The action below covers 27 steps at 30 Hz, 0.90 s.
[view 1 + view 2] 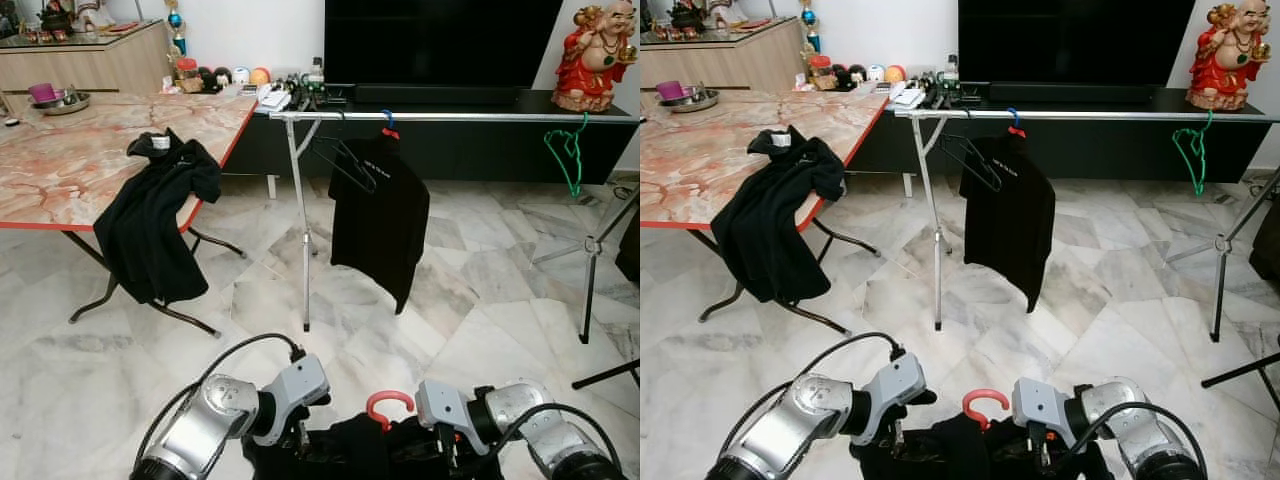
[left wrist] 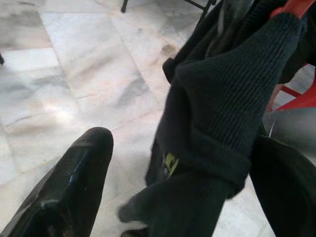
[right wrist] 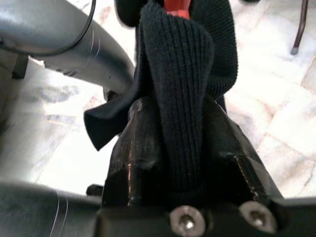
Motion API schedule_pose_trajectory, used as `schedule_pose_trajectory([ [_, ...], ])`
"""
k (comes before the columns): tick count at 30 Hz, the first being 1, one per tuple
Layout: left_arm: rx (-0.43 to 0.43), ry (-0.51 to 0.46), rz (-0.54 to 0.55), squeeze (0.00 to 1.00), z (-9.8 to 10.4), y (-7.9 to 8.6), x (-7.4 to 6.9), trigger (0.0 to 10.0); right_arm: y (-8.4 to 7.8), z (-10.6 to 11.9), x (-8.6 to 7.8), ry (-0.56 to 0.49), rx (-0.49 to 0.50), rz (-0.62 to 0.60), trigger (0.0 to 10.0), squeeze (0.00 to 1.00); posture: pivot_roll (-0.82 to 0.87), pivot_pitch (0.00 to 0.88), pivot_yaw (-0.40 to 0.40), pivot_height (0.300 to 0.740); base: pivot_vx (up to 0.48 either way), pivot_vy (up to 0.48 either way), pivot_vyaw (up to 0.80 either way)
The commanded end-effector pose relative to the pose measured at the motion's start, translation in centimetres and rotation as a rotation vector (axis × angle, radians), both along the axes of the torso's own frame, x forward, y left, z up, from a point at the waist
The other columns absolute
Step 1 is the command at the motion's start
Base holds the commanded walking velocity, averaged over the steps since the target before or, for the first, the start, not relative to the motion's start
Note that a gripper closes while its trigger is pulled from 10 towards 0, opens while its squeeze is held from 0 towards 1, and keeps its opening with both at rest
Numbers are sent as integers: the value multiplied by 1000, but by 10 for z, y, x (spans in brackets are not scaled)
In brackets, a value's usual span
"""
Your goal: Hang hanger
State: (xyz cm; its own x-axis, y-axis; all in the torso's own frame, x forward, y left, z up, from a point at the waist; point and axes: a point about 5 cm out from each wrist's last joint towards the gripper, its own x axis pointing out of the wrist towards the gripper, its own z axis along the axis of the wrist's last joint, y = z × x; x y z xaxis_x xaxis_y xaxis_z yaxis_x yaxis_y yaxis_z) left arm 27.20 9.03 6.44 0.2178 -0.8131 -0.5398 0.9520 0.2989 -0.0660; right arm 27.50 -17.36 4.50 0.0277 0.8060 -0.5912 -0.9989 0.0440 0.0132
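Observation:
At the bottom of the left eye view I hold a red hanger (image 1: pixel 390 405) with a black knit garment (image 1: pixel 350 445) on it, its hook pointing up between my two arms. In the right wrist view my right gripper (image 3: pixel 180 126) is shut on a fold of the garment (image 3: pixel 180 74), just below the red hanger (image 3: pixel 176 5). My left gripper (image 2: pixel 182 148) stands open around the hanging cloth (image 2: pixel 217 108), which rests against one finger and is clear of the other. The silver clothes rail (image 1: pixel 450 117) stands ahead across the floor.
On the rail hang a black shirt (image 1: pixel 380 215), an empty black hanger (image 1: pixel 345 160) and a green hanger (image 1: pixel 567 150). Left is a marble-top table (image 1: pixel 60 170) with a black garment (image 1: pixel 155 215) draped over its edge. A TV console (image 1: pixel 450 145) stands behind the rail.

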Motion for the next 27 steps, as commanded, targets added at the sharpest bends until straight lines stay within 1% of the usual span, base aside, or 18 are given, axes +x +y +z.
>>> schedule_pose_trajectory([
  [1,-5,16,-29,0,0,-1,-1,10000,7,11,8,-61,55,-8,0,0,81,0,-21,740,0,0,0],
  [2,-14,33,-40,0,-1,-2,-2,10000,11,14,12,-71,72,-16,0,0,80,1,-20,740,0,0,0],
  [5,-21,33,-33,0,-2,-2,-1,10000,16,13,11,-69,63,17,0,0,79,2,-21,740,0,0,0],
  [8,-36,44,-22,0,-3,-3,0,10000,18,13,10,-61,70,30,0,0,87,4,-24,740,0,0,0],
  [9,-48,51,-15,0,-3,-3,0,10000,20,15,11,-58,92,25,0,0,85,7,-22,740,0,0,0],
  [15,-70,69,-15,0,-4,-4,0,10000,22,21,14,-64,118,26,0,0,81,10,-18,740,0,0,0],
  [16,-68,66,-17,0,-4,-4,0,4863,22,21,15,-64,117,24,0,0,81,10,-18,740,0,0,0],
  [17,-65,62,-19,0,-4,-4,1,3176,21,21,15,-63,116,22,0,0,80,14,-17,740,0,0,0],
  [18,-63,59,-21,0,-4,-4,1,3176,21,21,15,-62,115,20,0,0,80,14,-17,740,0,0,0],
  [19,-62,59,-22,0,-4,-4,1,0,21,22,16,-61,117,17,0,0,80,15,-17,740,0,0,0],
  [24,-67,73,-23,0,-4,-3,1,0,21,26,19,-60,137,7,0,0,78,20,-13,740,0,0,0],
  [27,-61,81,-40,0,-4,-3,0,0,21,31,23,-63,157,-22,0,0,76,24,-11,740,0,0,0],
])
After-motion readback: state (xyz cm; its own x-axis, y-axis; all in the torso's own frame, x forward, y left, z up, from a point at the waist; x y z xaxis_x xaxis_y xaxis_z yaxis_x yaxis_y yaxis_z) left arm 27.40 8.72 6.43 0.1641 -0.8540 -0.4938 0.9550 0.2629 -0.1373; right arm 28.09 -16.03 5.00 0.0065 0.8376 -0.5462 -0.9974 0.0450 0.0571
